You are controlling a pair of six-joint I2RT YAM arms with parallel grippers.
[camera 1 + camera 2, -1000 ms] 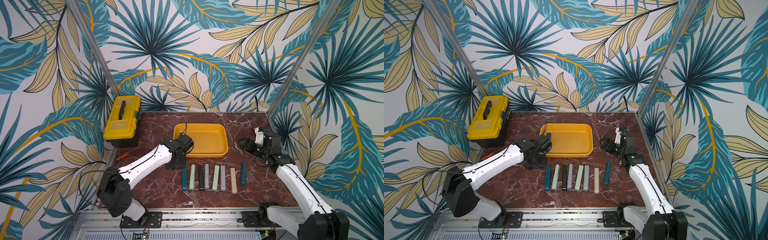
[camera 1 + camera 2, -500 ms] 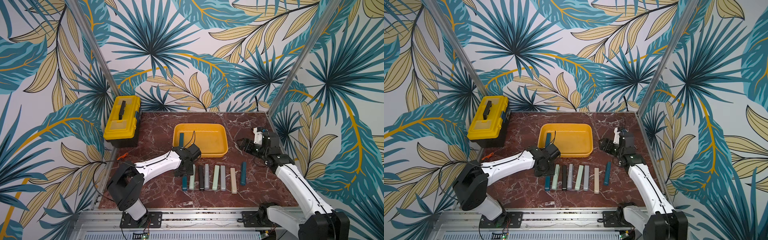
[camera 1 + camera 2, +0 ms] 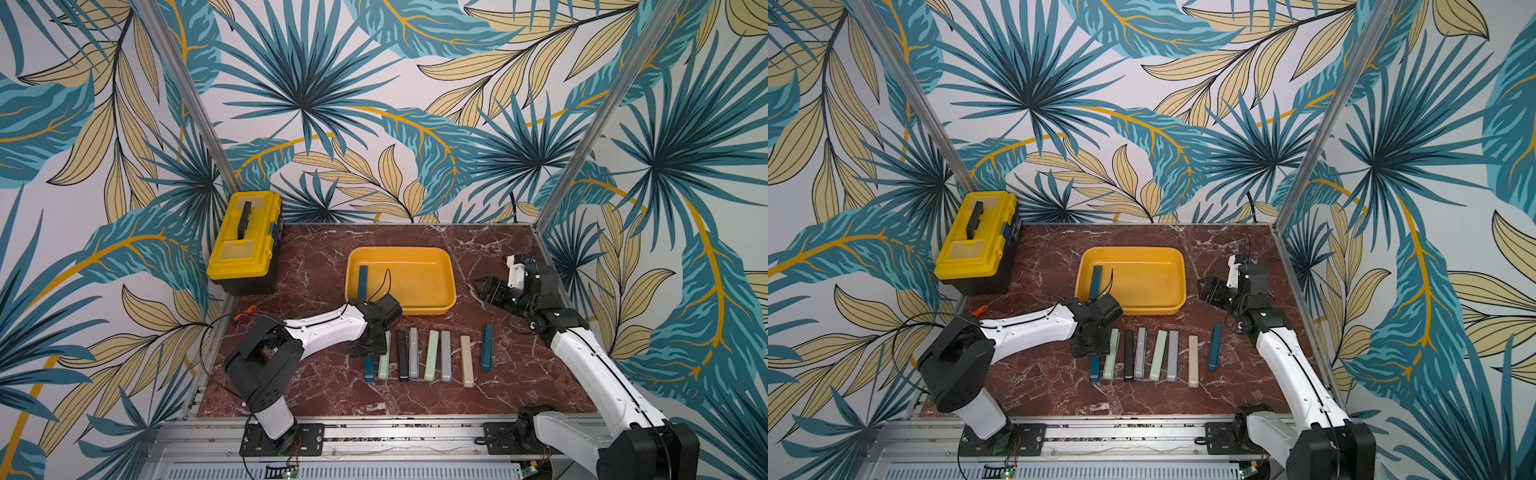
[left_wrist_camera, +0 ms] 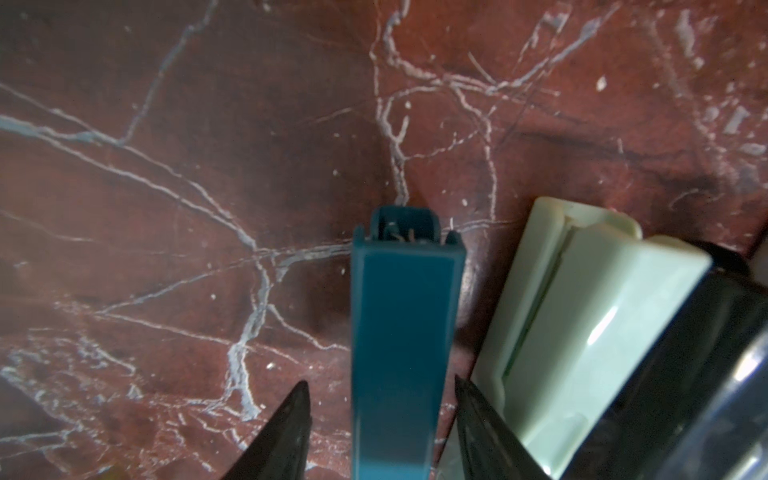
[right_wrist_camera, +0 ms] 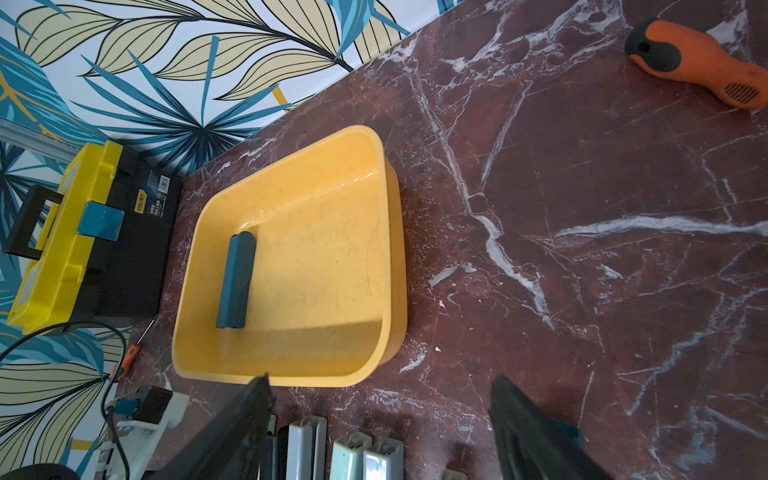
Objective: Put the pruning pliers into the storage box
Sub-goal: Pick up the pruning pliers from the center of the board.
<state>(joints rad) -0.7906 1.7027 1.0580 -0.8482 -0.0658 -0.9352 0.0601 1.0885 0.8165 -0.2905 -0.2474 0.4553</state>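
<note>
With left end effector [image 4: 380,381] unclenched astride teal pruning pliers [image 4: 403,316] near storage box [image 3: 424,308], right end effector [image 5: 381,377] unclenched too, may snag adjacent mint pliers [image 4: 582,332].

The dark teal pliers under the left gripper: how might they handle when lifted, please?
The dark teal pliers: a straight, flat-sided bar, so probably stiff and unlikely to roll. Its smooth faces might slip. The mint pliers lie close and might get nudged.

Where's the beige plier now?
In both top views the beige plier lies on the table, between a grey plier and the dark teal plier nearest the right arm.
</note>
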